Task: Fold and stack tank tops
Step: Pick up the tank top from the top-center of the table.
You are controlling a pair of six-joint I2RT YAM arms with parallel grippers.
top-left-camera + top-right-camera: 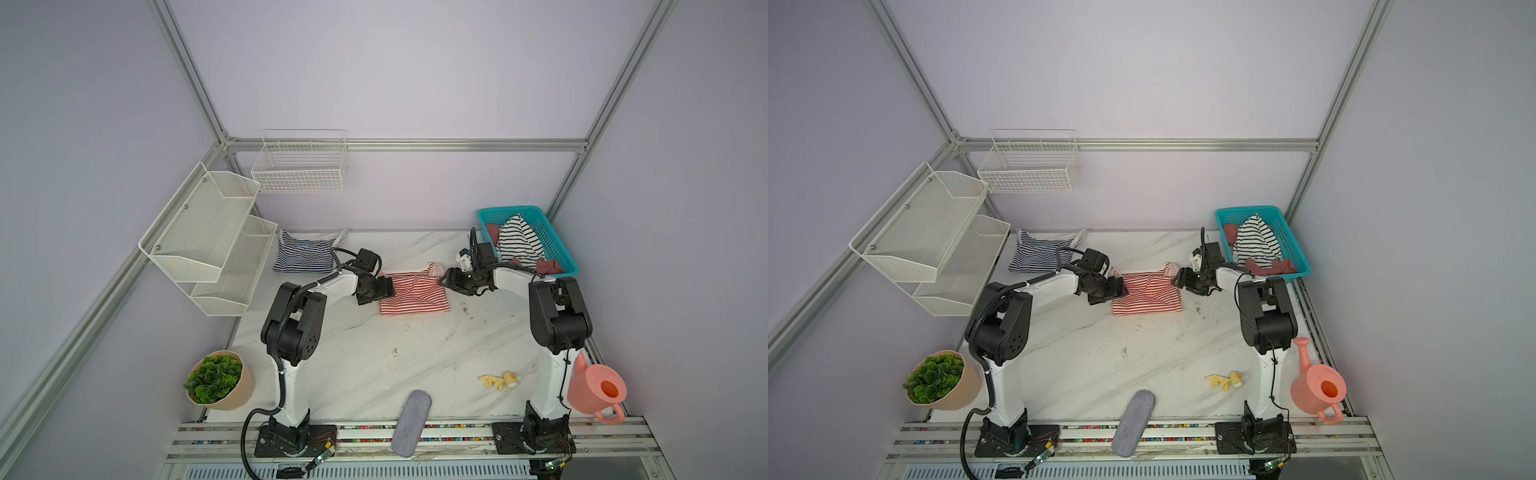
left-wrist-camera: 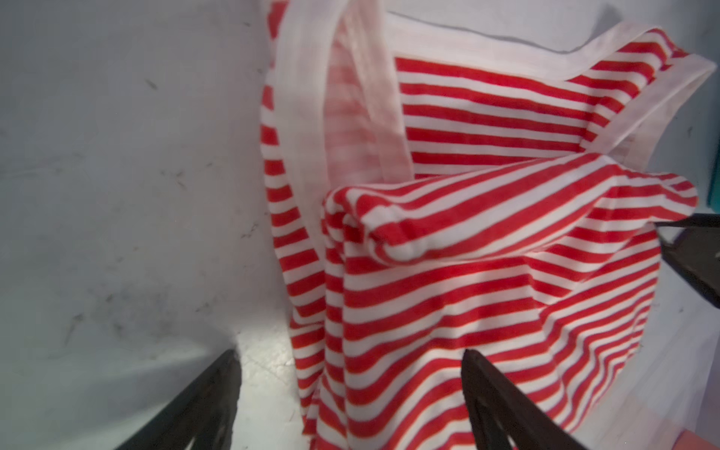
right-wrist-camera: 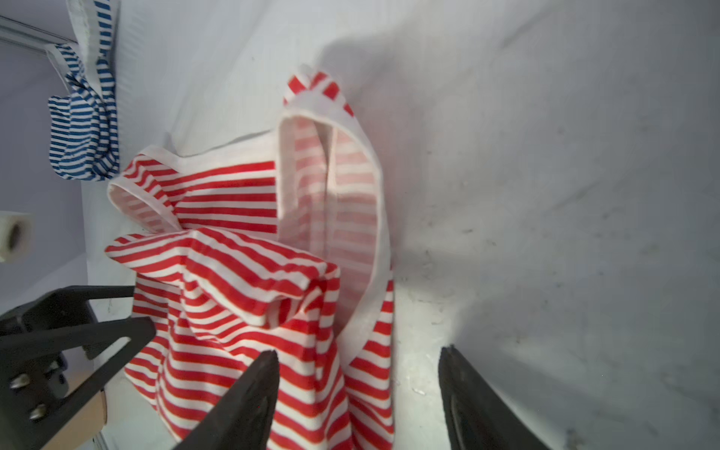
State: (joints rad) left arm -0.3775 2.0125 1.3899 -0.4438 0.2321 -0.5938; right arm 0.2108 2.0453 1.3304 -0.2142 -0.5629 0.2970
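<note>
Red-and-white tank top (image 1: 415,293): we found it partly folded at mid-table towards the back, one flap doubled over, pale trim edges showing. Left gripper (image 1: 388,287) and right gripper (image 1: 442,280) sat at its opposite side edges, fingers spread wide, pinching nothing. Navy-and-white tank top (image 1: 301,254) lay crumpled at the back left, well apart. The table (image 1: 374,353) in front lay bare

You've got the middle tank top (image 1: 415,293) on the table (image 1: 374,353) at frame centre. Your left gripper (image 1: 388,286) is over its left edge and your right gripper (image 1: 444,279) is at its upper right corner. The rear tank top (image 1: 303,255) lies up-left, beside the shelf rack (image 1: 208,237). The basket (image 1: 555,237) of clothes is upper right. Along the bottom, the potted plant (image 1: 216,380) is left, the felt case (image 1: 411,422) centre and the watering can (image 1: 594,388) right.
</note>
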